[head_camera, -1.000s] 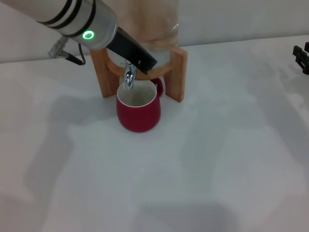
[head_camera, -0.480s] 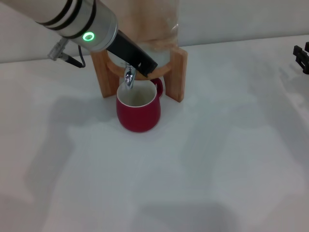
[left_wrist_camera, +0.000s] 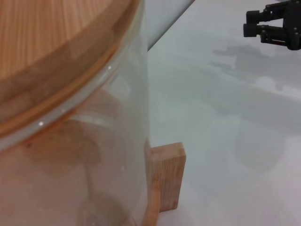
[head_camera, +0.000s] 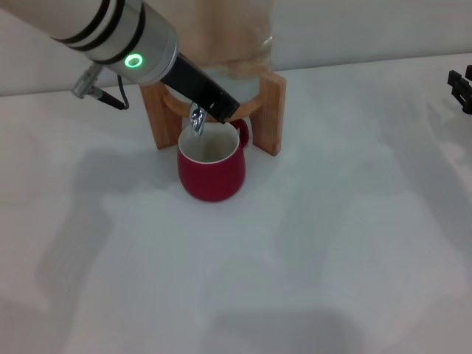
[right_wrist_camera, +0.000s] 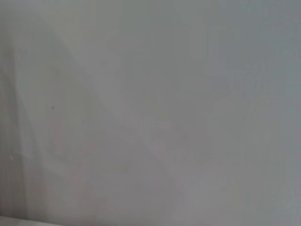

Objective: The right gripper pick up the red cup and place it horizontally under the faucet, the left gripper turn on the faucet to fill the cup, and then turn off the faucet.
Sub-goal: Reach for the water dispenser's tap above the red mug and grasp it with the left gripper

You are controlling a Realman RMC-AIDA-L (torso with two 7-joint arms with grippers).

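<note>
Note the left arm entering from the upper left of the head view, slanting down and forward, its green ring lit. The left gripper [head_camera: 214,103] sits at the faucet [head_camera: 196,118], its slim black finger lying across the top of the chrome spigot. This pincer is nearly closed, but you cannot tell whether it presses the lever.

Directly below the pincer tip you find the red cup [head_camera: 212,162], standing upright on the white table [head_camera: 332,243] with its mouth under the spout and its handle turned toward the wooden stand [head_camera: 271,110]. The cup rim lies just beside the stand's two uprights. The glass dispenser [left_wrist_camera: 70,155] rises behind and above the pincer; the left wrist view shows its wall and wooden lid filling about the left half of the picture.

The right gripper [head_camera: 461,87] is parked well apart, far to the right of the pincer at the table's edge; its fingers are partly open. Between it and the cup, bare tabletop extends on the right and front sides.
</note>
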